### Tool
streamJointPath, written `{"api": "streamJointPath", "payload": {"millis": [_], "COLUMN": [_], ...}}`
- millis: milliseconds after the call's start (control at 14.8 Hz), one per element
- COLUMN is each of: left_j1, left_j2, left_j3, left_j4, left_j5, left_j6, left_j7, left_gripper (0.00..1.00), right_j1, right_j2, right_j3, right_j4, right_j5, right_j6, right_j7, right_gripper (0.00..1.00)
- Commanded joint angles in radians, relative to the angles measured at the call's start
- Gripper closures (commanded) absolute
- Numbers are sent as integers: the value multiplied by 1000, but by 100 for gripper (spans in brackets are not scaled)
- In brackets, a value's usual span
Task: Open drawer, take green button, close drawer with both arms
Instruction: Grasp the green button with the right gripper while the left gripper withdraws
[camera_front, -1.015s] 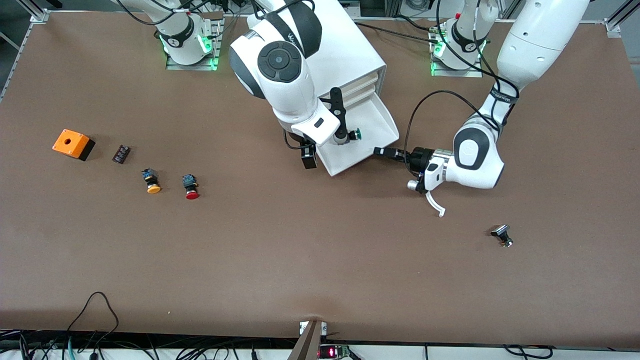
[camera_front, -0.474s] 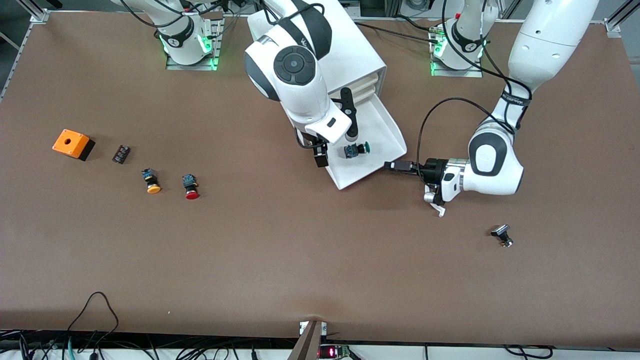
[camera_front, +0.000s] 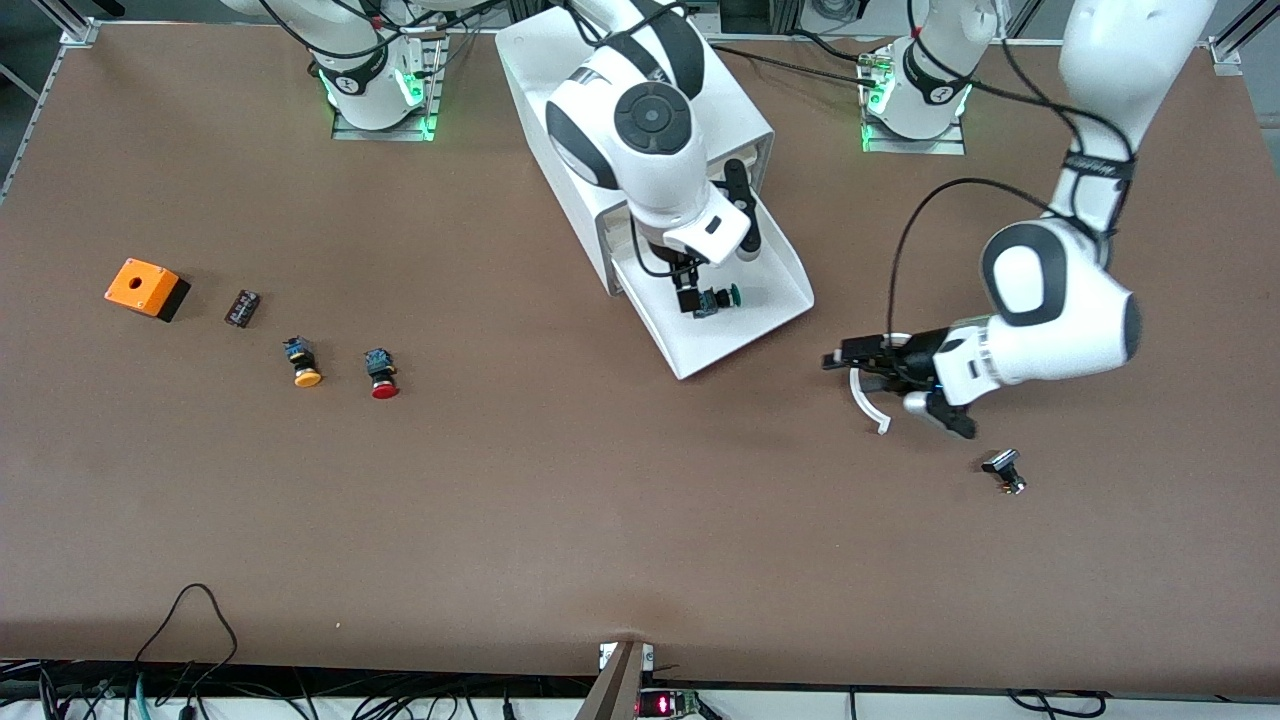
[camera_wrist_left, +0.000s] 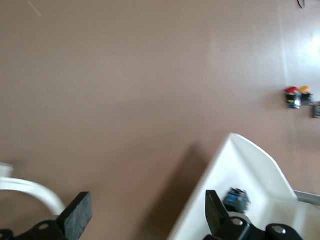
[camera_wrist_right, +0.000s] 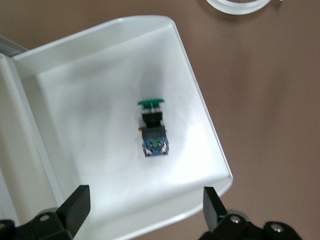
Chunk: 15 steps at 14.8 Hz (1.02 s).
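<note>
The drawer (camera_front: 735, 345) stands pulled out of the white cabinet (camera_front: 560, 100), toward the front camera. The green-capped button (camera_front: 718, 298) lies on its side in the drawer, and also shows in the right wrist view (camera_wrist_right: 153, 132). My right gripper (camera_front: 697, 297) hangs open over the drawer, right above the button; in its wrist view (camera_wrist_right: 144, 207) nothing is between the fingers. My left gripper (camera_front: 838, 358) is open and empty, well above the table beside the drawer, toward the left arm's end. Its wrist view (camera_wrist_left: 146, 215) shows the drawer's corner (camera_wrist_left: 250, 165) and the button (camera_wrist_left: 236, 199).
A white curved piece (camera_front: 868, 405) lies under the left hand. A small black part (camera_front: 1004, 470) lies nearer the front camera. Toward the right arm's end are a red-capped button (camera_front: 381, 373), an orange-capped button (camera_front: 303, 364), a small black part (camera_front: 242, 307) and an orange box (camera_front: 146, 288).
The drawer came out a little more. My left gripper drew back from the drawer's front toward the left arm's end. My right arm swung over the drawer; its gripper now hangs above the button.
</note>
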Motion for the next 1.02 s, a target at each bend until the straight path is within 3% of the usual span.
{"api": "streamJointPath", "payload": {"millis": [0,68,203,406,609,812,947], "left_j1": [21,46,76,89,83,75,74], "left_j2": [-104,-135,-197,-218,-227,-232,-232], "left_j3": [37,47,53,82,67,28,25], "left_j4": [9,10,41,205,369,391,385], "left_j5": [73,94,251,463,699,827,846], "left_j6": [5,-5,-72,-294,-544,-614,-617], "left_j7": [-3,-3,-5,-37,-209,-351,-426], "left_gripper": [0,0,0,0,0,0,0], "right_j1": [38,41,51,52,53,52,53], "right_j2": [72,87,110,132,144,158,172], "right_j3": [-14,-14,-28,-30,-28,-30,-33], "right_j4": [51,51,50,50,48,48,48], "right_j5": [3,1,1,-25,-43,-45,-43], "right_j6": [36,55,79,93,98,130,168], "right_j7": [21,21,21,18,13,10,13], "right_gripper": [0,0,0,0,0,0,0]}}
